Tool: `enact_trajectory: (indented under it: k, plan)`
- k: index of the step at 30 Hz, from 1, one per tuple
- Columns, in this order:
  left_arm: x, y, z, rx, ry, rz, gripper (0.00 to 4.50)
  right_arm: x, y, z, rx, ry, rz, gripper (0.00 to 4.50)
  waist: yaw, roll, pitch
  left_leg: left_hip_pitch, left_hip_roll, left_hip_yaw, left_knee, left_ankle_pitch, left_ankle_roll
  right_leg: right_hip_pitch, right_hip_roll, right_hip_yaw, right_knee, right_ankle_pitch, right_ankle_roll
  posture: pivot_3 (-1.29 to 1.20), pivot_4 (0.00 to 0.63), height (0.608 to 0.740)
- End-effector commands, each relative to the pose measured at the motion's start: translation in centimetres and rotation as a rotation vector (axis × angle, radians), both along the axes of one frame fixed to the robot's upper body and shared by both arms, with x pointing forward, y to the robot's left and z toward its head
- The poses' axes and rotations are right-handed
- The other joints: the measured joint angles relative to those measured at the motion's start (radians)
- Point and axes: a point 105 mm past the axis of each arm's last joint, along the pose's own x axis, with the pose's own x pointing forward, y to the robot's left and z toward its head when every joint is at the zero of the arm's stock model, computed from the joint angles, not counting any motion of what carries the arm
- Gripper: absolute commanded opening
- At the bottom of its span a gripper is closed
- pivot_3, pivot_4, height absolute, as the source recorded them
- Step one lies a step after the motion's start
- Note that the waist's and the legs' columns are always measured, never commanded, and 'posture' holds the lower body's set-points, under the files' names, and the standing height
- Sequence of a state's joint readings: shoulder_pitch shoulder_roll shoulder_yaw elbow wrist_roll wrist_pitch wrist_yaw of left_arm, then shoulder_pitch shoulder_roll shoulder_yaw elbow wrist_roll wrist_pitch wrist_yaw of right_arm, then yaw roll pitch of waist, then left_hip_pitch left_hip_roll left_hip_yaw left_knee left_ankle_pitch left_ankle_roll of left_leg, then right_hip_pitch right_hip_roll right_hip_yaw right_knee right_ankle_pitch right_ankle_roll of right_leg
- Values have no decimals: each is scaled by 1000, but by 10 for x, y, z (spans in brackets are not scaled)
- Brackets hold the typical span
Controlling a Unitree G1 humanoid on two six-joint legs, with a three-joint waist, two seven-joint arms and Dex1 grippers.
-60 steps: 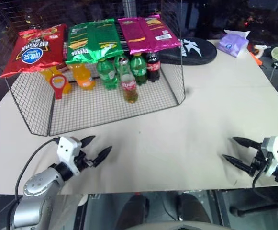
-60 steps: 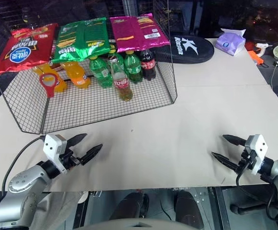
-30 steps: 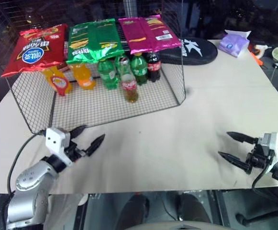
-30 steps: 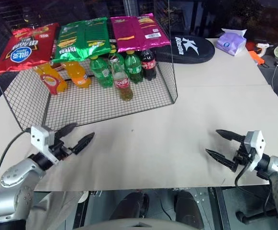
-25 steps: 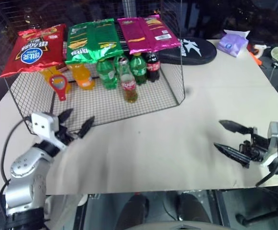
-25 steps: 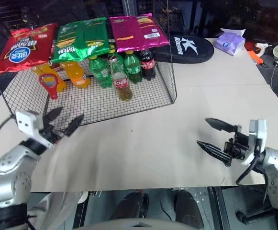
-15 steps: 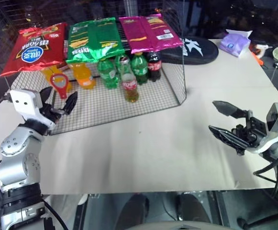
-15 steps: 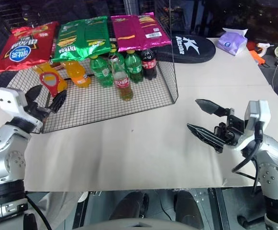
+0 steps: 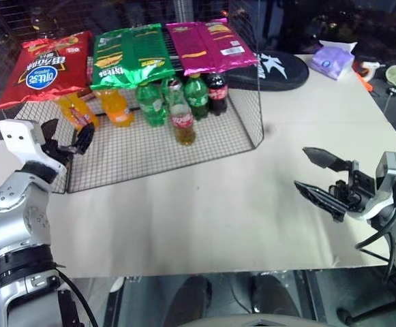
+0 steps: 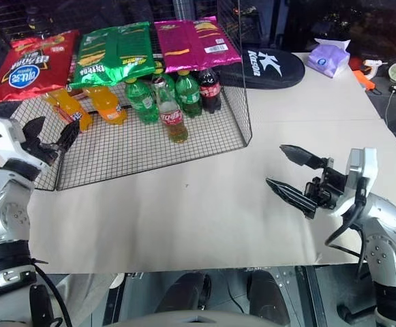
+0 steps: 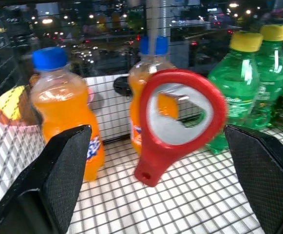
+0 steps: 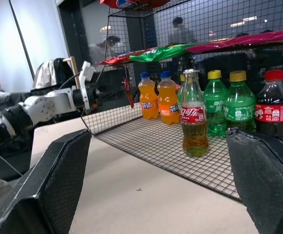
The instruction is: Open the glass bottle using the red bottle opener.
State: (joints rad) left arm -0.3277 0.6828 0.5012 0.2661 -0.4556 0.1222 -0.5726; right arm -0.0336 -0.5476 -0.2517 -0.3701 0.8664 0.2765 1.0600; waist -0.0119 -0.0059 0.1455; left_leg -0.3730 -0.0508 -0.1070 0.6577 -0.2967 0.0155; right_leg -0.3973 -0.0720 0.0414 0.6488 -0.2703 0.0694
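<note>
a: where's the left gripper [image 9: 67, 135]?

b: left side of the head view, at the front left corner of the wire mesh rack [image 9: 150, 146]. its black fingers are spread wide with nothing between them. in the left wrist view the red bottle opener [image 11: 180, 119] hangs upright in the gap ahead, loop head up, handle end just above the mesh floor, apart from both fingers.

a: and the glass bottle [image 9: 181, 114]?

b: upper middle of the frame, standing upright on the mesh floor, ahead of the green soda bottles [image 9: 151, 102] and the dark cola bottle [image 9: 217, 93]. there's bare mesh in front of it up to the rack's front edge. in the left wrist view one orange soda bottle stands behind the opener, another to its left.

a: anything overhead?

b: snack bags [image 9: 138, 54] lie across the rack's top, overhanging the bottles.

a: the right gripper [image 10: 293, 174]?

b: right of centre, above the bare table [image 9: 218, 204], fingers wide apart and holding nothing, well apart from the rack's right edge. open tabletop lies between them.
</note>
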Motion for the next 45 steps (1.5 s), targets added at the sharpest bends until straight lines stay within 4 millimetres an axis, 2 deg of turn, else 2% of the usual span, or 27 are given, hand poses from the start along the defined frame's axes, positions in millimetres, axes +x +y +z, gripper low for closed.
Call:
enact_trajectory:
  k: [1, 18, 33, 43, 45]
  plan:
    - [-2, 10, 21, 38, -61, 11, 4500, -1, -2, 4, 5, -35, -12, 4461, 1, 0, 0, 0, 0, 0, 0, 0, 0, 0, 0, 0, 0, 0, 0, 0, 150, 740]
    - [10, 4, 18, 78, -42, -46, 4500, 2, 0, 1, 1, -35, -36, 4461, -1, 0, 0, 0, 0, 0, 11, 0, 0, 0, 1, 0, 12, 0, 0, 0, 150, 740]
    - [24, -2, 15, 99, -37, -86, 4500, 4, 2, 2, -14, -34, -47, 4461, -1, 0, 0, 0, -1, 0, 11, 0, 0, -1, 1, 0, 12, 0, 0, 0, 150, 740]
    - [25, -7, 12, 91, -37, -113, 4500, 3, -2, -5, -21, -21, -59, 4461, -1, 0, 0, 0, -1, 0, 11, 0, 0, -1, 1, 1, 13, 0, 0, 0, 150, 740]
    - [24, -6, 14, 80, -48, -112, 3979, 3, -2, -6, -21, -19, -59, 4500, -1, 0, 0, 0, -1, 0, 11, 0, 0, -1, 1, 1, 13, 0, 0, 0, 150, 740]
